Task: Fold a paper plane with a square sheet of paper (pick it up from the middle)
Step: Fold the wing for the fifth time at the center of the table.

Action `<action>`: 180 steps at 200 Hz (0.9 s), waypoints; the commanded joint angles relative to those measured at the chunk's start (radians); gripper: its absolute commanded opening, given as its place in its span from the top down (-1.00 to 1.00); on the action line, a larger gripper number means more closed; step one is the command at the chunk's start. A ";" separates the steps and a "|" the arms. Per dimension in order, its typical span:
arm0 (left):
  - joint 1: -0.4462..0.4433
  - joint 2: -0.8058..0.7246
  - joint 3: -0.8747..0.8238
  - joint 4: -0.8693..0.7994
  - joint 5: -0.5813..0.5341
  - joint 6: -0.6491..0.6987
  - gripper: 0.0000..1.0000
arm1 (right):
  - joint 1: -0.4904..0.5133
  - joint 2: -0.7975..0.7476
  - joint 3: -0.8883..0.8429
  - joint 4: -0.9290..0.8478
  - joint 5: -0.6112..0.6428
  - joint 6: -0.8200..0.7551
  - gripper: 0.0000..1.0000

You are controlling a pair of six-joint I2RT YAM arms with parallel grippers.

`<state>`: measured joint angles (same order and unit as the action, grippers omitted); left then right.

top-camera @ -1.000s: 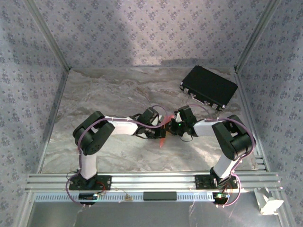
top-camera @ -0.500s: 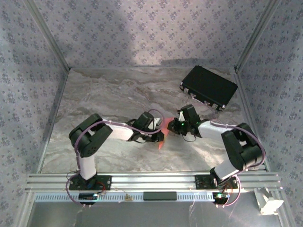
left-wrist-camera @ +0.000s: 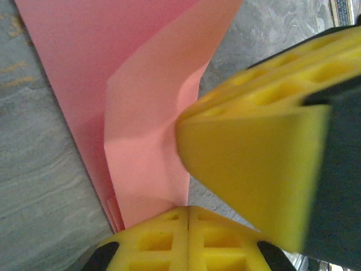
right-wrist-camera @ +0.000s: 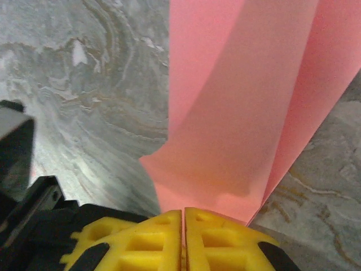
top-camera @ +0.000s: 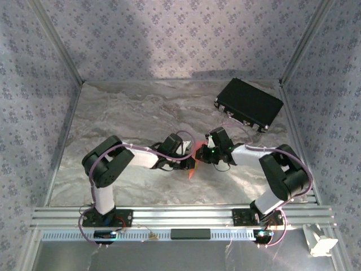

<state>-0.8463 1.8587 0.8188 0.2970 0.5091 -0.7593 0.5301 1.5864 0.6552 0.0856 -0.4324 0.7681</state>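
item: square sheet of paper [left-wrist-camera: 146, 113], salmon pink, creased into a narrower layered shape with overlapping flaps.
location: caught between the two claws where they meet tip to tip. seen from above, a pink corner [top-camera: 193, 169] pokes out just below them.
left gripper [left-wrist-camera: 188, 213]: yellow fingers [left-wrist-camera: 163, 240] pressed together, clamped on one edge of the paper, which fans out ahead of the tips.
right gripper [right-wrist-camera: 183, 217]: fingers slightly open, tips at the paper's edge. in the left wrist view its yellow finger [left-wrist-camera: 254, 158] crowds in just right of the left claw.
table [top-camera: 124, 118]: grey marbled surface beneath both claws.
black case [top-camera: 249, 104]: well beyond the right claw, far right corner.
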 commanded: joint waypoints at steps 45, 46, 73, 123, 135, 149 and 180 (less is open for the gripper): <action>-0.009 0.053 -0.062 -0.183 0.000 0.015 1.00 | -0.067 0.086 0.019 0.011 0.063 -0.025 0.79; -0.009 0.053 -0.063 -0.183 -0.001 0.015 1.00 | -0.067 0.086 0.019 0.012 0.064 -0.026 0.79; -0.009 0.057 -0.066 -0.188 0.000 0.019 1.00 | -0.106 0.093 0.040 -0.008 0.054 -0.042 0.80; -0.008 0.056 -0.078 -0.186 -0.006 0.020 1.00 | -0.148 0.084 0.067 -0.019 0.027 -0.065 0.79; -0.009 0.054 -0.079 -0.185 -0.007 0.020 1.00 | -0.143 0.062 0.061 -0.007 0.007 -0.066 0.79; -0.008 0.054 -0.079 -0.184 -0.009 0.018 1.00 | -0.130 0.021 0.049 -0.001 0.002 -0.070 0.78; -0.008 0.053 -0.080 -0.184 -0.007 0.019 1.00 | -0.100 -0.044 0.031 0.004 -0.022 -0.083 0.77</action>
<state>-0.8459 1.8591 0.8074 0.3187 0.5091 -0.7589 0.4091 1.6024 0.6971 0.0849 -0.4450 0.7162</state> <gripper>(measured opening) 0.044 0.114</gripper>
